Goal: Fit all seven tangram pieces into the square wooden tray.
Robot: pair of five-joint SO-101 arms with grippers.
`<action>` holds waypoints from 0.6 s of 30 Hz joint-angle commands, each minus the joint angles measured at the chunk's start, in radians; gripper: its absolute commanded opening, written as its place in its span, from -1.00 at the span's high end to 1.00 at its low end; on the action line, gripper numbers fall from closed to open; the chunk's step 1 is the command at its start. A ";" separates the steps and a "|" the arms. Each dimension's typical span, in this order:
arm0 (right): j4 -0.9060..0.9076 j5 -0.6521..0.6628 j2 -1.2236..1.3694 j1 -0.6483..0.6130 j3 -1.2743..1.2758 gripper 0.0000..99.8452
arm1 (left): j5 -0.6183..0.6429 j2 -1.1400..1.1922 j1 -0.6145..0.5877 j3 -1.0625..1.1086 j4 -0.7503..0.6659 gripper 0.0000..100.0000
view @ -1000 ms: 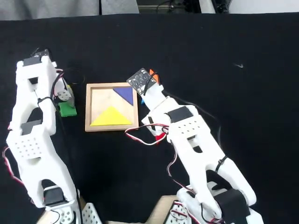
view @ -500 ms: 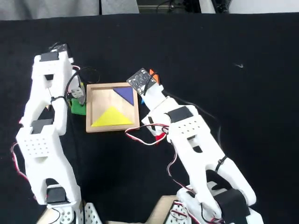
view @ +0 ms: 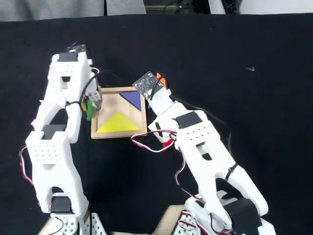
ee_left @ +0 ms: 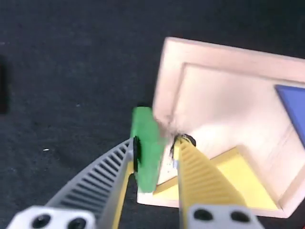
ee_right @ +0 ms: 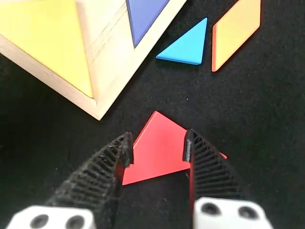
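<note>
The square wooden tray (view: 93, 113) holds a yellow triangle (view: 117, 122) and a blue triangle (view: 130, 98). My left gripper (view: 91, 108) is part open, its fingers on either side of a green piece (ee_left: 145, 152), on edge right against the outside of the tray's rim (ee_left: 164, 86). My right gripper (ee_right: 156, 145) stands open, its fingers on either side of a red triangle (ee_right: 159, 152) lying on the black table beside the tray's corner (ee_right: 102, 102). A cyan triangle (ee_right: 188, 45) and an orange parallelogram (ee_right: 237, 31) lie flat beyond the red one.
The right arm's body (view: 200, 142) stretches over the table beside the tray, with loose red and white wires (view: 149, 144) by the tray's near corner. Black table (view: 254, 98) stretches open off to the right.
My left arm has swung right with the green piece, from well left of the tray up to its left rim. The right arm has not moved.
</note>
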 commanded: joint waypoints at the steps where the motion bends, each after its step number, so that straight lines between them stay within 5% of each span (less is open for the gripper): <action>1: -0.018 0.008 -0.033 -0.012 -0.002 0.64 | 0.011 -0.041 0.013 -0.044 -0.009 0.72; 9: -0.018 0.008 -0.033 -0.012 -0.002 0.64 | 0.006 -0.041 -0.022 -0.042 -0.015 0.95; 18: -0.023 0.008 -0.033 -0.012 0.007 0.64 | 0.003 -0.046 -0.025 -0.008 -0.035 0.94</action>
